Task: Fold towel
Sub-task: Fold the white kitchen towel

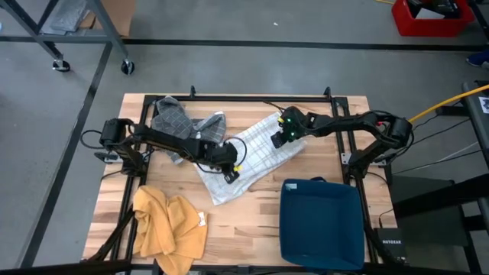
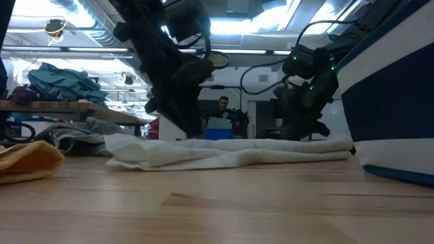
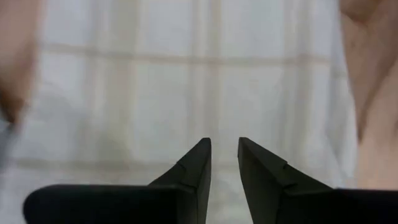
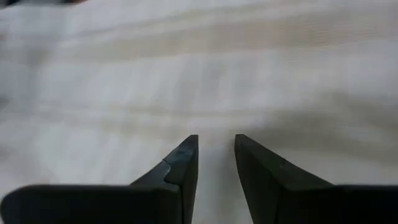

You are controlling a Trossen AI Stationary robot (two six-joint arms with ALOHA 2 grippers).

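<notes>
A: What do we count on the table (image 1: 252, 221)?
B: One blue bin (image 1: 321, 225) at the near right; we can't see anything in it. Three cloths: the white checked towel (image 1: 256, 156) mid-table, a yellow one (image 1: 170, 229) near left, a grey one (image 1: 179, 122) far left.
A: And the grippers?
B: Two. We see the left gripper (image 3: 224, 163) and right gripper (image 4: 216, 160) over the towel, fingers slightly apart, nothing pinched.
</notes>
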